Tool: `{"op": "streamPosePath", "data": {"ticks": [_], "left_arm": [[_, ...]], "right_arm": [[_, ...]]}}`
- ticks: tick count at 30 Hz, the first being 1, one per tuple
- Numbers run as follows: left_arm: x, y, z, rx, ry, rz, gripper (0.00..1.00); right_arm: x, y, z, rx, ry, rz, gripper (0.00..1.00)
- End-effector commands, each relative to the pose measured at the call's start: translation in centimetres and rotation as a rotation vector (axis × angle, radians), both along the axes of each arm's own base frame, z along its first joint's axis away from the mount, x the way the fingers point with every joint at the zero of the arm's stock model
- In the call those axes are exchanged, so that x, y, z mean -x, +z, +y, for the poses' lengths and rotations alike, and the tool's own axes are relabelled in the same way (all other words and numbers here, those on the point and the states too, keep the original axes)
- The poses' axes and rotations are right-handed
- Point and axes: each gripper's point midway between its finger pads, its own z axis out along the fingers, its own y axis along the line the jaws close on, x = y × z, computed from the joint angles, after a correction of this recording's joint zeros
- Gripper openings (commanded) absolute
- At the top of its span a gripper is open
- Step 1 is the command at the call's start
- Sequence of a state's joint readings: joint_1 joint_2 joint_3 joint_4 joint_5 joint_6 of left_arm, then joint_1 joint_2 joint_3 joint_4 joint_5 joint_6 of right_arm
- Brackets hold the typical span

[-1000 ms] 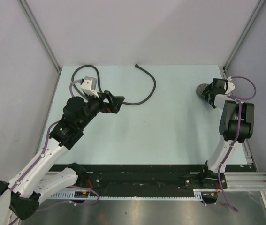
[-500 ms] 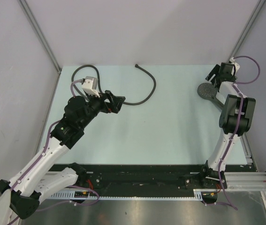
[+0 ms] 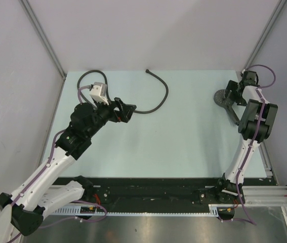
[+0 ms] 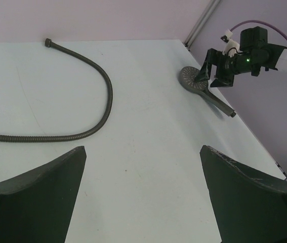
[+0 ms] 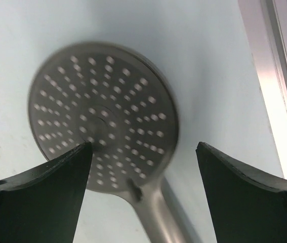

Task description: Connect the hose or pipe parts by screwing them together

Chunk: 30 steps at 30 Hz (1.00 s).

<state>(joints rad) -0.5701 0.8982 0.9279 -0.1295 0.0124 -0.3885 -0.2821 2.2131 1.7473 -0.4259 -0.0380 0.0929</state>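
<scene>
- We note the left claw (image 3: 126,112) spread wide, gripping nothing, over the counter (image 3: 183,147) well left of the shower head (image 4: 190,78).
- Shower head lies face up, handle pointing nearward.
- Right claw (image 5: 144,146) is spread just above the shower head's dotted face, gripping nothing.
- Hose (image 4: 106,104) lies curved, well left of the shower head, apart from it; we see them unjoined.

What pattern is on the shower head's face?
The shower head has a dark grey face with rings of small pale dots, clearest in the right wrist view.
</scene>
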Motion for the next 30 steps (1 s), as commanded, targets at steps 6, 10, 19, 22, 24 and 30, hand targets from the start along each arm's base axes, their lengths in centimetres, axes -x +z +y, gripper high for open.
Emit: {"op": "streamPosePath", "data": {"ticks": [6,10,19,22,24,30], "left_arm": [[0.0,0.8,-0.6,0.056,-0.041,0.007,1.0],[-0.1,0.7,-0.6,0.061,-0.04,0.014,1.0],[-0.3,0.2,-0.9,0.06,-0.046,0.032,1.0],[-0.4,0.2,-0.7,0.057,-0.039,0.028,1.0],[-0.3,0.3,-0.7,0.06,-0.039,0.026,1.0],[-0.3,0.5,-0.6,0.059,-0.034,0.018,1.0]], "right_arm": [[4.6,2.4,1.3,-0.081,0.111,0.066,0.87],[6.8,2.3,2.2,-0.091,0.113,0.098,0.85],[8.1,4.0,4.2,-0.116,0.154,0.091,0.83],[8.7,3.5,4.1,-0.073,0.134,0.128,0.84],[9.2,2.5,4.4,-0.077,0.13,0.16,0.83],[8.2,0.8,6.2,-0.089,0.103,0.166,0.79]]}}
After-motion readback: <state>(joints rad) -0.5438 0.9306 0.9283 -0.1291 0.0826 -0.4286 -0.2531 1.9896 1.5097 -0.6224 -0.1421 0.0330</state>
